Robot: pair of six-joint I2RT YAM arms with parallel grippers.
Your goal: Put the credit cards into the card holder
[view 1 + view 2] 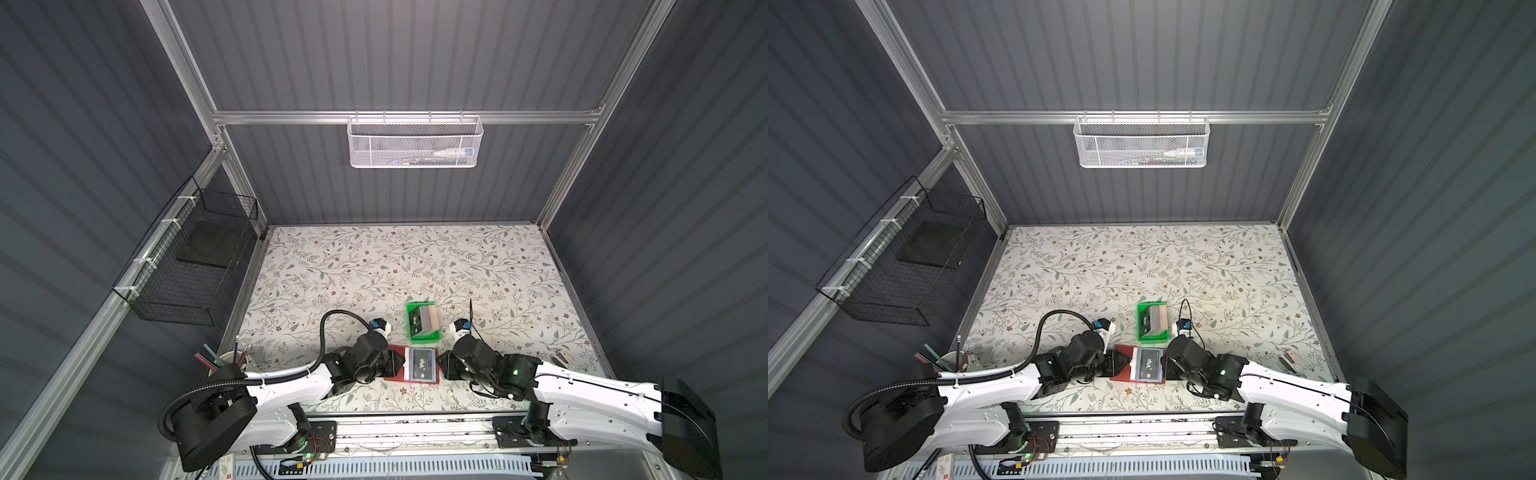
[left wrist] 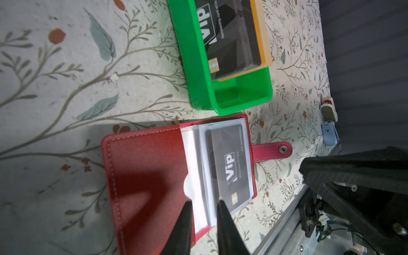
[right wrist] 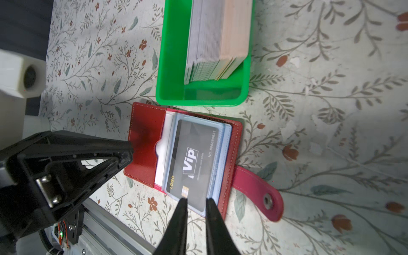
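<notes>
- Top view: opened card holder lies between left gripper and right gripper; credit cards stacked in green tray just behind.
- Left wrist: left gripper's fingers narrowly apart over clear sleeves, nothing visibly held.
- Right wrist: right gripper's fingers narrowly apart, straddling edge of sleeved Vip card.

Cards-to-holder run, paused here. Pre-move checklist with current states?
1. Holder open: ok. The red leather-look card holder lies open, its snap tab undone.
2. Card seated: cannot tell. The black Vip card sits in the top clear sleeve; its chip end reaches the sleeve's edge.
3. Left gripper steadying holder: cannot tell. Fingers slightly apart at the holder's edge; contact unclear.
4. Right gripper clear of card: cannot tell. Fingers slightly apart at the card's chip end.
5. Supply: ok. A stack of cards stands in the green plastic tray.
</notes>
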